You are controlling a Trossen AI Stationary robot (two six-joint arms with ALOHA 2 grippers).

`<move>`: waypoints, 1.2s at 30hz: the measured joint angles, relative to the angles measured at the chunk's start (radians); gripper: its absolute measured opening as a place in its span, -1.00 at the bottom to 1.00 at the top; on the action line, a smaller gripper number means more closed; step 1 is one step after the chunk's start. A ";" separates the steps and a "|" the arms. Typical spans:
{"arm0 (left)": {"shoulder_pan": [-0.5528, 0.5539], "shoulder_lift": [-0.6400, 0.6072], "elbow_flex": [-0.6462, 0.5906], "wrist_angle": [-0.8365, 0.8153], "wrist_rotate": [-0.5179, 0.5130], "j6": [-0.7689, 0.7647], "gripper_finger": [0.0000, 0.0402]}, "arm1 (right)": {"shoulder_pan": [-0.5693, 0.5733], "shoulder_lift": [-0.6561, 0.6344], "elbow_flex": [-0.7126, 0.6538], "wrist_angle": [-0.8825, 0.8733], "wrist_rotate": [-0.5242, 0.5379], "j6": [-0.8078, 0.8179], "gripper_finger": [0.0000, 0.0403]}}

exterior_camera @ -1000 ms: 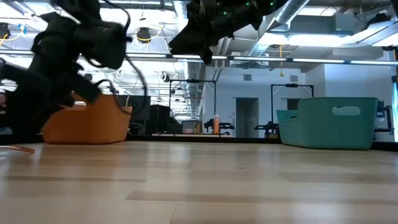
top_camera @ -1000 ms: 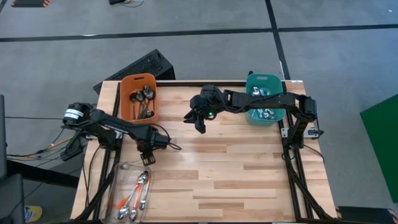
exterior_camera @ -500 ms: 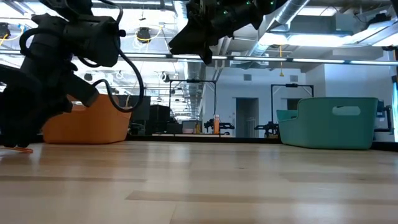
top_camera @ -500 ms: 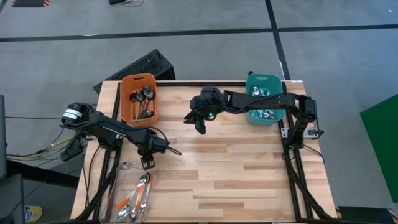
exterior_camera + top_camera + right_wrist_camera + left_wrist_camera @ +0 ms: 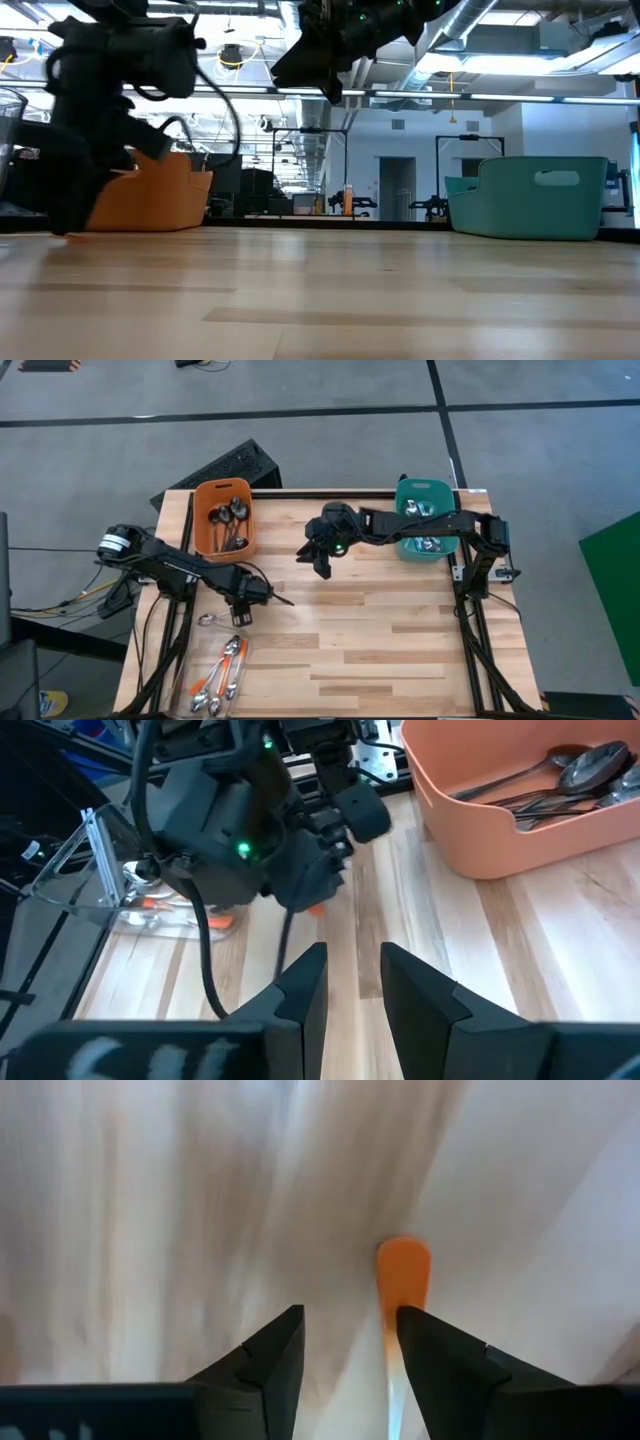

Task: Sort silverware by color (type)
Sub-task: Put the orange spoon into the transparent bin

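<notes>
Item: spoons, mixed handles, for sorting by colour. Landmark: the orange bin [image 5: 225, 517] at the far left of the bench [image 5: 380, 630].

Left tool [image 5: 238, 618]: low over the bench, just on the near side of the orange bin. Fingers stand a narrow gap apart with nothing between them. In the left wrist view an orange-handled spoon [image 5: 403, 1280] lies beside the right-hand finger [image 5: 440, 1370], not inside the gap.

Right tool [image 5: 318, 557]: raised, to the right of the orange bin, about midway toward the teal bin [image 5: 423, 520]. Fingers narrowly apart, empty, waiting.

Step in hand (judged): picking one orange-handled spoon off the bench.
- Shift the left tool sideways until the handle sits between the fingers.
- Come down square to the handle, pads flat on its sides; it lies thin and flat on wood and may skid or pivot.
- Close near mid-handle so the heavier bowl does not tip it out.
- Lift clear before swinging toward a bin.

Stock:
- Spoons in a clear plastic bin: a small cluster well nearer than the orange bin, by the bench's left front corner. Shiny bowls, handles orange or pale; exact count cannot be told.
- One stray shiny piece [image 5: 207, 620] between the cluster and the orange bin, beside the left tool.
- Dark spoons [image 5: 229, 513] inside the orange bin.
- Shiny spoons [image 5: 420, 542] inside the teal bin, handle colour unclear.
</notes>
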 joint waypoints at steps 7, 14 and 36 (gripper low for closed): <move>0.090 0.006 0.051 0.033 -0.096 0.067 -0.23 | 0.002 0.000 0.000 0.001 0.000 0.017 -0.41; 0.182 0.005 0.100 0.030 -0.068 0.080 -0.24 | 0.002 0.000 0.000 0.001 0.000 0.019 -0.41; 0.142 -0.005 -0.054 0.031 0.067 0.048 -0.41 | 0.028 0.000 0.000 -0.024 0.000 0.027 -0.41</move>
